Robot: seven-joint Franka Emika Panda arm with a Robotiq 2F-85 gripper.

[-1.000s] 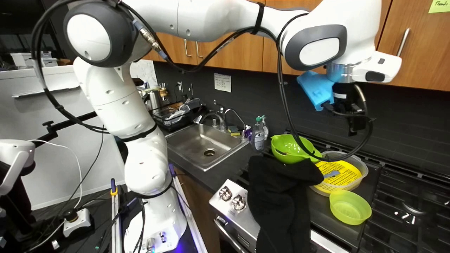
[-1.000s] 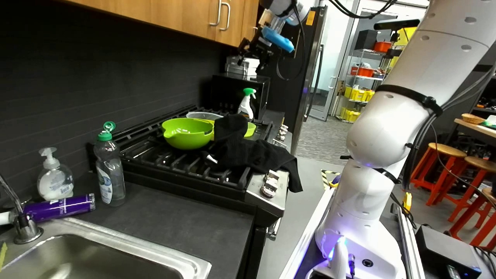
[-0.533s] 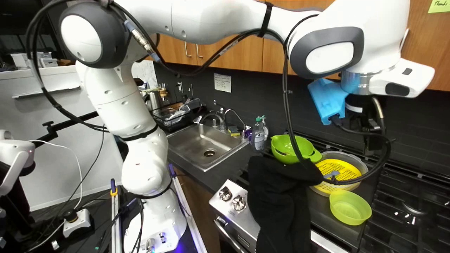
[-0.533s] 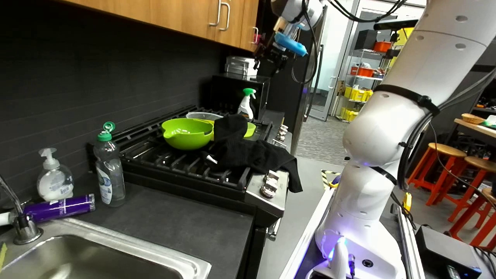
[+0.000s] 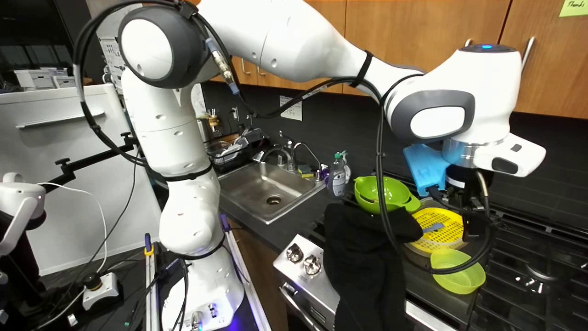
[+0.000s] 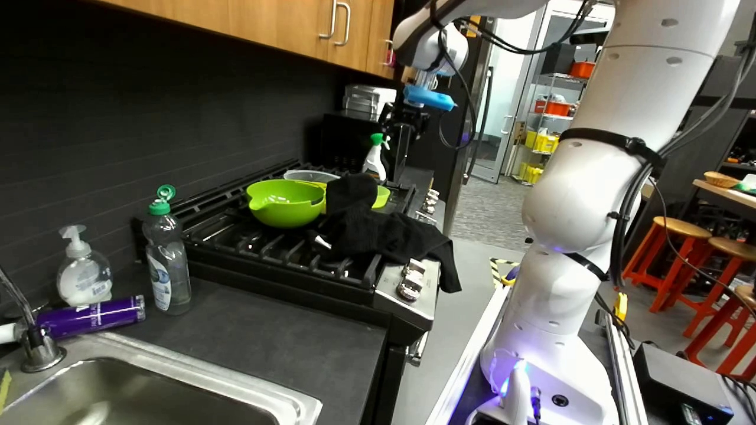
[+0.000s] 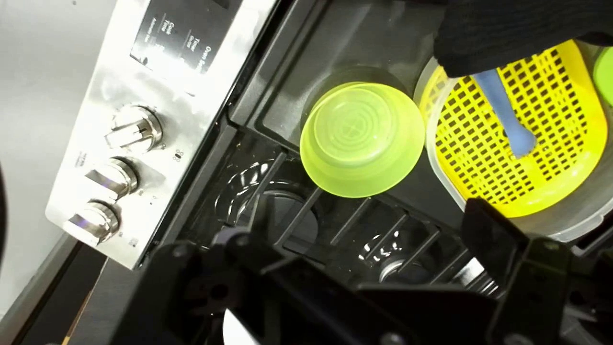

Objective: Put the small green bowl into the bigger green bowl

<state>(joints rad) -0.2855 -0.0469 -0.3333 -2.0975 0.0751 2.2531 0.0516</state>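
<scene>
While the tool (image 7: 366, 215) is spread with nothing gripped, the small bowl (image 7: 361, 139) is seen beside the strainer (image 7: 550, 129), which is set between it and the bigger bowl (image 6: 286, 203); nesting is judged unstarted, with grasp, carry and release all left.

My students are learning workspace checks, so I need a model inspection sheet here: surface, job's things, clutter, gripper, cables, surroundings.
Surface: stovetop, part grate, part flat dark plate.
Bigger green bowl: upright on the stovetop.
Small green bowl: upright on the plate, outside the bigger one.
Clutter: black cloth draped over the stove's front; yellow perforated tray with a blue-grey utensil on it.
Gripper: open, nothing held.
Cables: black cable loops across the small green bowl in an exterior view; contact cannot be told.
Surroundings: sink, green-capped bottle, spray bottle, wooden cabinets.
</scene>
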